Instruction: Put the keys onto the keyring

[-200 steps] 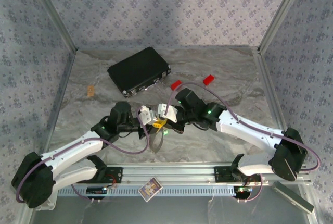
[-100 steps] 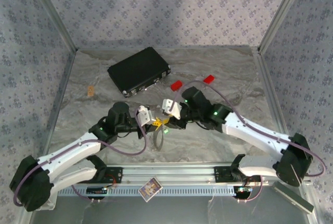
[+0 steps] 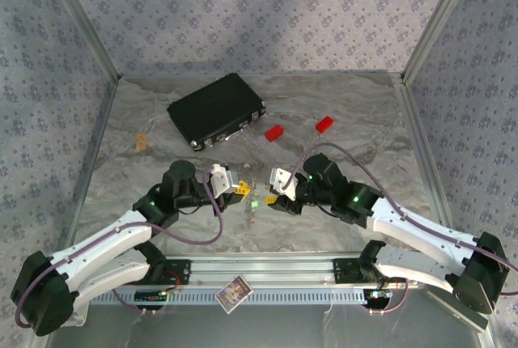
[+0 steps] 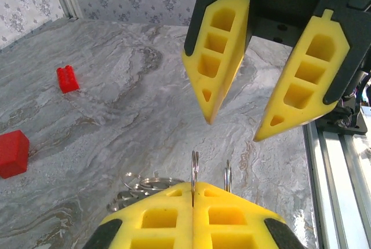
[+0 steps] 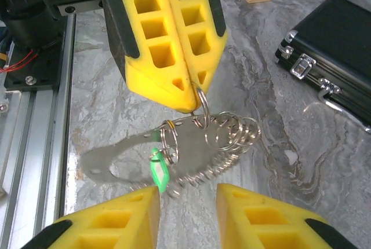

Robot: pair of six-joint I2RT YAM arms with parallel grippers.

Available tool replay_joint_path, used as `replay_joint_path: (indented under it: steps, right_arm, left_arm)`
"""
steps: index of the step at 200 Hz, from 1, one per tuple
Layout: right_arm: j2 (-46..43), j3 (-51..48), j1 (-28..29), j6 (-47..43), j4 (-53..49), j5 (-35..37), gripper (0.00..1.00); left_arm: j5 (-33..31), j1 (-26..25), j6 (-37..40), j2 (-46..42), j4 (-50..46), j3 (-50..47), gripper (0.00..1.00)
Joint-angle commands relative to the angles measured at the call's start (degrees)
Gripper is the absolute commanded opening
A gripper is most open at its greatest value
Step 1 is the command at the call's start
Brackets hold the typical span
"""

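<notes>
Left end effector [image 5: 191,95] was pinched shut on the keyring [image 5: 229,133], whose loops and green key [image 5: 157,171] hung from its tip, directly opposite the half-open right end effector [image 5: 188,205].

2 red blks [image 3: 274,132] — 1 case [image 3: 215,110] — 1 grn key [image 5: 156,171]

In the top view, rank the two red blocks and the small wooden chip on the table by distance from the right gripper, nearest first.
From the right gripper:
1. left red block, straight beyond it.
2. right red block, farther back and to the right.
3. wooden chip, far off on the left side.
</notes>
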Motion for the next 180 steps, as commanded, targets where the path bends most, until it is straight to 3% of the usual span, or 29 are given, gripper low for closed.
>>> replay_joint_path:
  steps: [1,43,135,180]
  right_arm:
    - [-1.4,-0.5,0.1,-0.8,3.3,-0.3,0.28]
    - [-0.9,-0.1,0.2,-2.3,4.8,-1.7,0.24]
    - [6.7,5.1,1.9,-7.7,1.8,-0.1,0.27]
    - [8.0,5.8,2.5,-8.5,1.3,0.2,0.21]
  left_arm:
    - [0.1,-0.6,0.6,-0.8,4.0,-1.3,0.0]
    - [-0.5,-1.4,2.6,-0.9,4.6,-1.5,0.0]
    - [-2.8,-3.5,6.4,-0.6,-1.3,1.5,0.0]
    - [-3.3,-3.9,7.2,-0.4,-3.6,2.7,0.0]
